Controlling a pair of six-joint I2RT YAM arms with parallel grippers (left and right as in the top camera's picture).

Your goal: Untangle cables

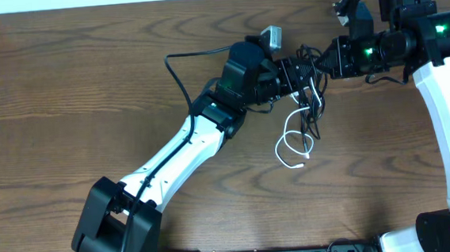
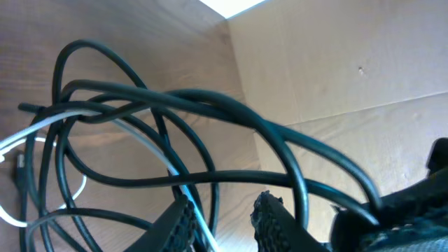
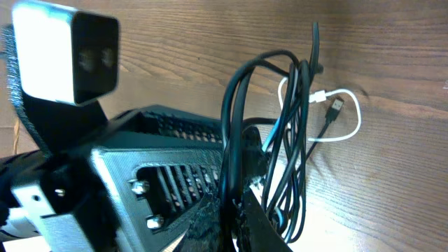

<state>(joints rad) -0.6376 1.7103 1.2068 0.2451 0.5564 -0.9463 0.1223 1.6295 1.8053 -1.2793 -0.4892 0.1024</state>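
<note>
Cables [image 1: 309, 80] hung bunched between my hands, lifted, I judged, so their loops could slacken. My right hand [image 3: 229, 213] was clamped on the black cables [image 3: 234, 119]; my left hand [image 2: 225, 210] stood narrowly apart around the white cable [image 1: 302, 165], whose free end rested on the tabletop [image 1: 64, 89].

Left arm [image 1: 180, 149] and right arm [image 1: 446, 110]: white link shells joined by black joint housings. Green indicator lights [image 1: 440, 28] glow on the right arm's black housings. A thick black cord [image 1: 196, 54] loops from the left arm. The wrist camera [image 3: 66, 52] is a pale box; the slotted black housing below it carries silver screws [image 3: 140, 186]. Finger pads [image 2: 274, 222] are black and ribbed.
</note>
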